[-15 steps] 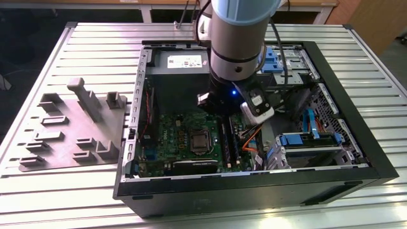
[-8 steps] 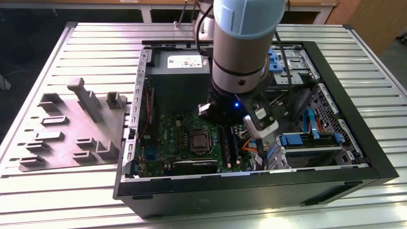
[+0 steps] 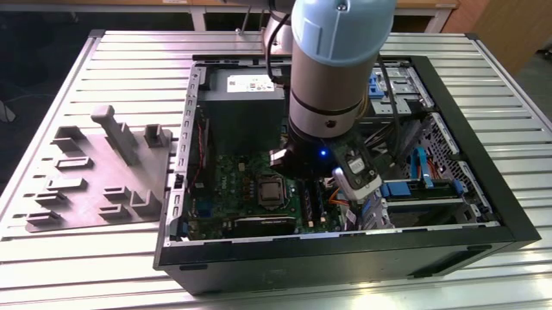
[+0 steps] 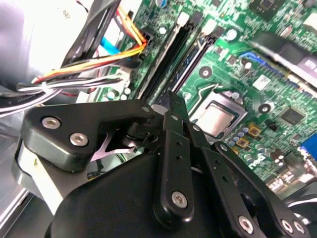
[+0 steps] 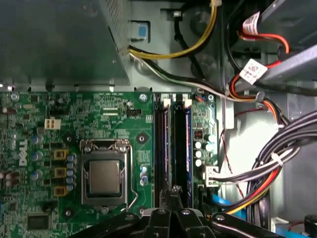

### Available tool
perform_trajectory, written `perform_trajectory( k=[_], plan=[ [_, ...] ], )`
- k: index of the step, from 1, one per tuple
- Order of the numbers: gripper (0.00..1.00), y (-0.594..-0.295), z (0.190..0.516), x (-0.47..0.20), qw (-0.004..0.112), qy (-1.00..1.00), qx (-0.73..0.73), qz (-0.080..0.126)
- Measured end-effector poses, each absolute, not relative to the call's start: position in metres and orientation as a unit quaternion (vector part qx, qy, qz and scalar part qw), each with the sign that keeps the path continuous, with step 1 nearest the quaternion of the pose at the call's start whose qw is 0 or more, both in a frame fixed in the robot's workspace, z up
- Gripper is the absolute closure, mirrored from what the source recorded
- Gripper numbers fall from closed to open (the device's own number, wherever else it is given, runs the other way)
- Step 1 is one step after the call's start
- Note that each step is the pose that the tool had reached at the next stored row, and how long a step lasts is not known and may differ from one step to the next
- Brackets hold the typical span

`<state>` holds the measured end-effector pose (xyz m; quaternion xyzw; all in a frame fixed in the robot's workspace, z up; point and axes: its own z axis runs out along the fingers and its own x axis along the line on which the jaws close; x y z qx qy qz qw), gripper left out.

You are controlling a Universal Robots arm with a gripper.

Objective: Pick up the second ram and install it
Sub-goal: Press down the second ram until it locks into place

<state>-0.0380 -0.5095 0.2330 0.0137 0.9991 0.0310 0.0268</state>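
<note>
No legible text, white label on power supply (image 3: 250, 82) too blurred to read

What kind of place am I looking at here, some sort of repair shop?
Probably a lab or test bench for robotic computer assembly. An open computer case lies on a slatted metal table, a robot arm reaches down over its green motherboard, and a grey moulded fixture sits alongside.

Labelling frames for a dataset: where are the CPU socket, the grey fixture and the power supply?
CPU socket (image 5: 105, 177), first wrist view, metal lid centre.
Grey fixture (image 3: 95, 184), exterior view, flat base.
Power supply (image 3: 244, 110), exterior view, top face.
</note>
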Motion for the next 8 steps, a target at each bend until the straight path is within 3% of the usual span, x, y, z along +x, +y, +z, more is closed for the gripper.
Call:
perform_trajectory(
  k=[8],
  plan=[
    [0.9, -0.5106, 0.2329, -0.038, 0.027, 0.999, 0.014, 0.031]
  ],
)
